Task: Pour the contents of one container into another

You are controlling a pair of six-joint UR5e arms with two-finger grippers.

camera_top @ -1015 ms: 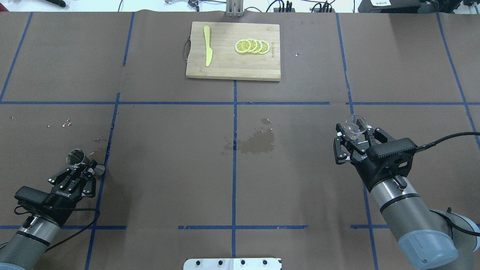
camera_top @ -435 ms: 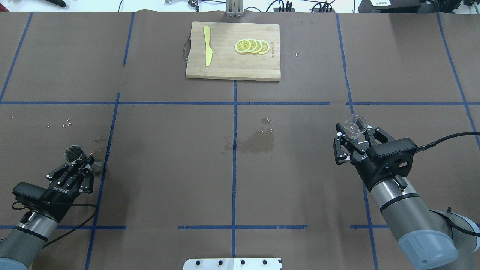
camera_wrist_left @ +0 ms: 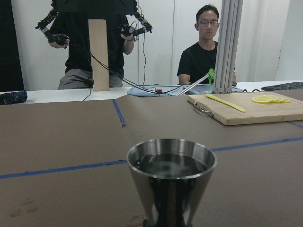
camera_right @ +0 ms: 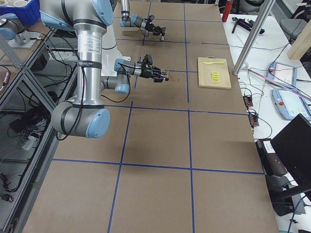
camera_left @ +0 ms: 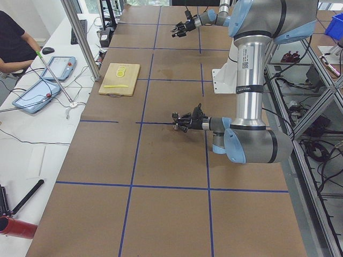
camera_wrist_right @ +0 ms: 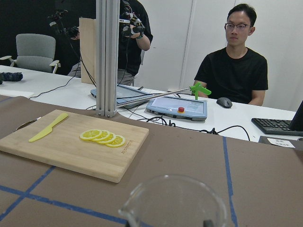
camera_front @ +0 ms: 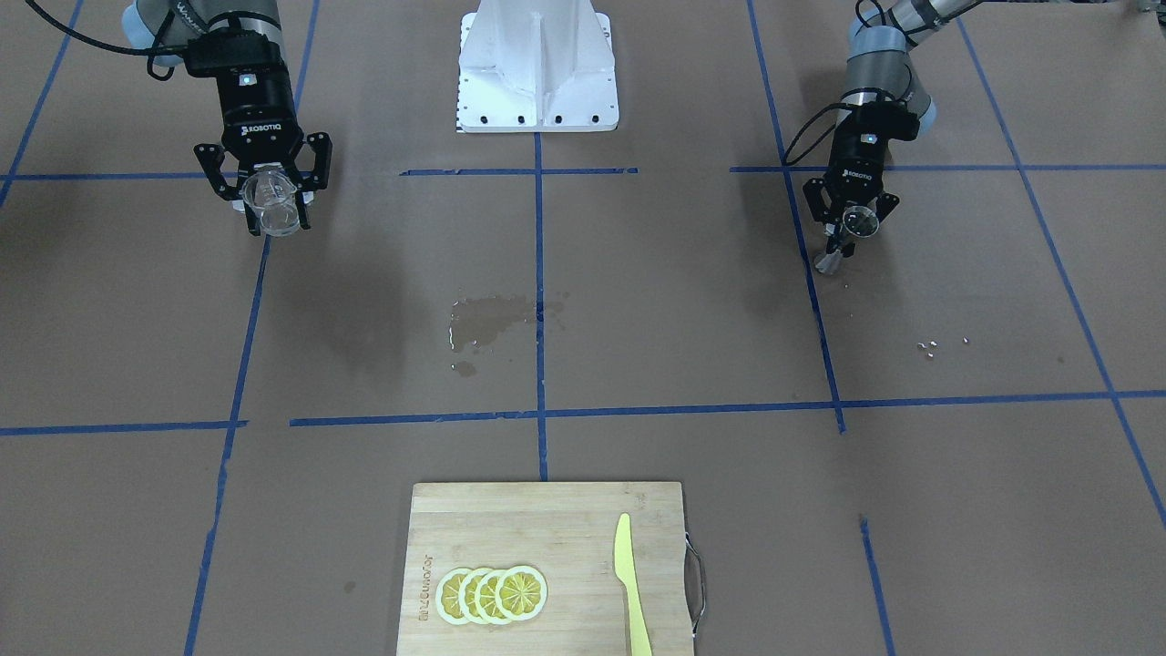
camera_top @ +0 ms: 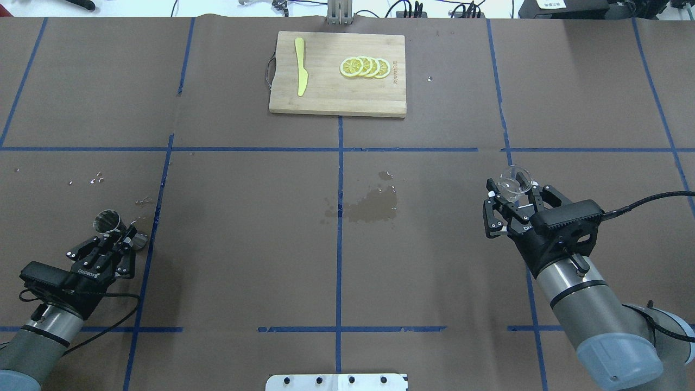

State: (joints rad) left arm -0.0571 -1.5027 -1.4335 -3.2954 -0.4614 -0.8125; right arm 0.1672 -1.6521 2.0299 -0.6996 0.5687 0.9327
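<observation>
The silver jigger (camera_top: 107, 221) stands upright at the near left of the table, my left gripper (camera_top: 127, 234) shut on its narrow waist. In the left wrist view the jigger (camera_wrist_left: 170, 182) holds dark liquid up to near its rim. The front-facing view shows the jigger (camera_front: 854, 220) low over the brown paper. Far off at the near right, the clear glass tumbler (camera_top: 515, 182) is held above the table with my right gripper (camera_top: 516, 196) shut on it. The tumbler (camera_front: 273, 205) looks empty. Only its rim (camera_wrist_right: 175, 201) shows in the right wrist view.
A wooden cutting board (camera_top: 336, 103) at the far middle carries lemon slices (camera_top: 365, 67) and a yellow knife (camera_top: 300, 66). A wet stain (camera_top: 369, 206) marks the paper at the centre. The white robot base (camera_front: 537, 64) stands at the near edge. One operator sits and another stands beyond the far edge.
My left gripper has barely moved with the jigger in it. The right gripper and the tumbler have stayed in place.
</observation>
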